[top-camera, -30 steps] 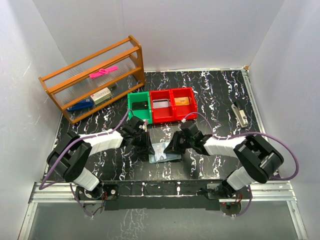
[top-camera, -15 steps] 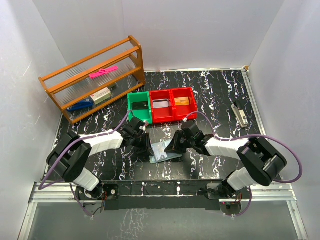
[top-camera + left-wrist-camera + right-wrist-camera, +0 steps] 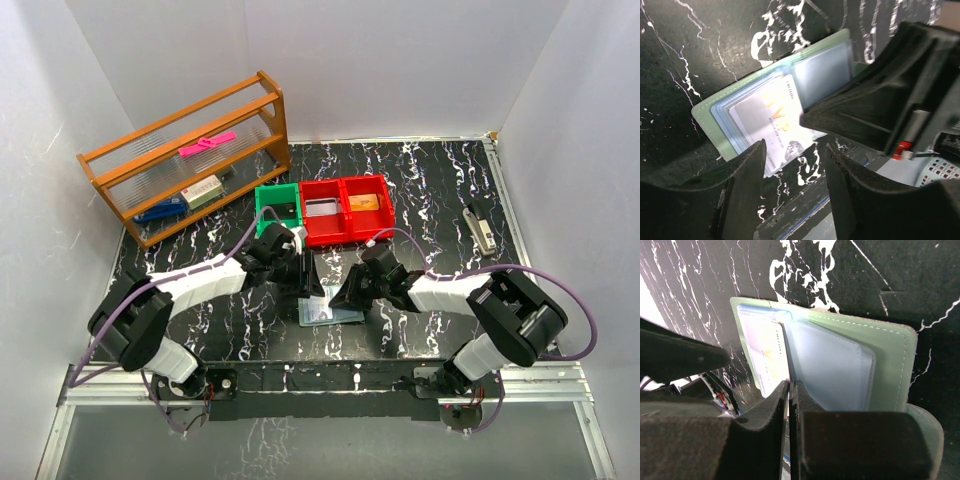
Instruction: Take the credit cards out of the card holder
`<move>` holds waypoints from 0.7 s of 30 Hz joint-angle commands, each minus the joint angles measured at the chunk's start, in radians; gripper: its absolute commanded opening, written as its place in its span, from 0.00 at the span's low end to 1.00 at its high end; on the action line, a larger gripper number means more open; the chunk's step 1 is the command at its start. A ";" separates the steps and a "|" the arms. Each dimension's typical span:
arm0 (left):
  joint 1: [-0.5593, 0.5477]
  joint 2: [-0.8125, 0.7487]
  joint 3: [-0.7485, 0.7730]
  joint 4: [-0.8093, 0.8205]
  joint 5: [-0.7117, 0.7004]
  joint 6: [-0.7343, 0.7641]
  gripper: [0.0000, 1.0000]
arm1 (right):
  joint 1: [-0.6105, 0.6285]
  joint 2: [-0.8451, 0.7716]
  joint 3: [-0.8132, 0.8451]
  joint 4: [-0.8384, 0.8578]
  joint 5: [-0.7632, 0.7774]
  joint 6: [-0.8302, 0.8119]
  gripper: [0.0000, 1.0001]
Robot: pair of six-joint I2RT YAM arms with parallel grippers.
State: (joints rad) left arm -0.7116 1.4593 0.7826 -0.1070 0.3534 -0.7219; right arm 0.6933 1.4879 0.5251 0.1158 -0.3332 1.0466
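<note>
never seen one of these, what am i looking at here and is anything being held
It is a robot: two arms bolted to the near edge of a black marbled table, each ending in a two-finger gripper. The wide picture comes from a fixed camera above and behind them. The two close-ups come from a camera on each wrist, so the black shapes at the bottom are that arm's own fingers. Between the arms lies an open card holder with a whitish card showing. The left gripper is open above it and holds nothing. The right gripper is shut, its tips at the holder's middle; whether it pinches a sleeve I cannot tell. Further back stand a green bin, red bins, a wooden rack and a small grey tool.
</note>
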 commanded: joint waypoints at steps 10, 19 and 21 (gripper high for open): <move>-0.049 0.157 0.036 -0.165 -0.061 0.058 0.34 | -0.003 0.002 -0.024 0.088 -0.016 0.036 0.03; -0.049 0.173 0.020 -0.212 -0.113 0.082 0.28 | -0.017 -0.056 -0.031 0.037 0.027 0.027 0.03; -0.049 0.173 0.020 -0.215 -0.116 0.081 0.27 | -0.020 -0.063 -0.033 0.031 0.033 0.027 0.03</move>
State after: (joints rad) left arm -0.7502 1.5898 0.8253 -0.2096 0.3180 -0.6731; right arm 0.6842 1.4631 0.4965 0.1368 -0.3309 1.0718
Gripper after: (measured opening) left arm 0.278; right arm 0.032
